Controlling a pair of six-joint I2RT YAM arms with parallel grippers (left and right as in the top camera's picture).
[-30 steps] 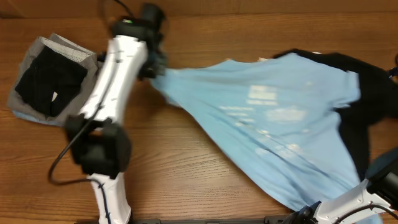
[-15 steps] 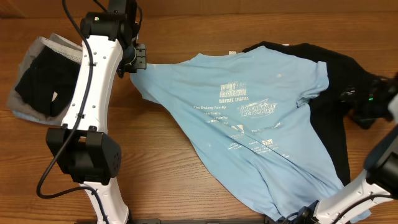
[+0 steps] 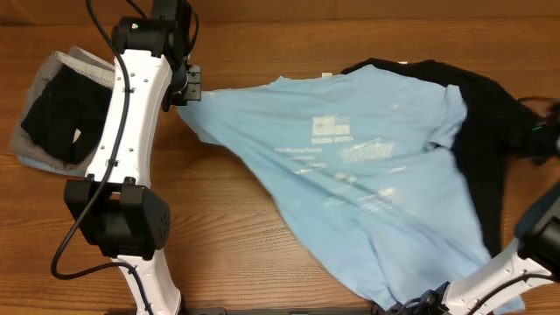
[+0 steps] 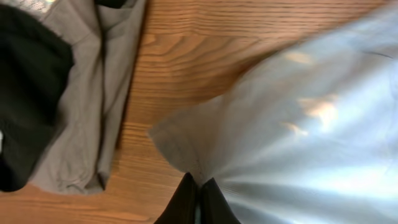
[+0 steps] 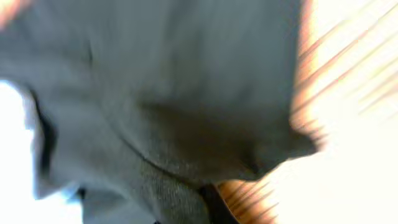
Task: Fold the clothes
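Observation:
A light-blue T-shirt [image 3: 350, 175] with white lettering lies spread across the middle of the table, its right part over a black garment [image 3: 486, 131]. My left gripper [image 3: 186, 86] is at the shirt's upper-left corner. In the left wrist view the left gripper [image 4: 199, 190] is shut, pinching a gathered point of the blue cloth [image 4: 311, 124]. My right gripper [image 3: 544, 138] sits blurred at the table's right edge, by the black garment's outer edge. In the right wrist view dark cloth [image 5: 186, 93] fills the frame and bunches into the right gripper [image 5: 208, 199], which is shut on it.
A grey garment [image 3: 35, 144] with a black one [image 3: 66, 114] on top lies bunched at the far left, just left of my left arm; the left wrist view shows that grey cloth [image 4: 81, 93] close by. Bare wooden table [image 3: 254, 254] stretches along the back.
The left gripper has drawn the blue shirt's corner left and back, spreading the shirt out. The right gripper came in over the black garment, closed on it and shifted slightly right.

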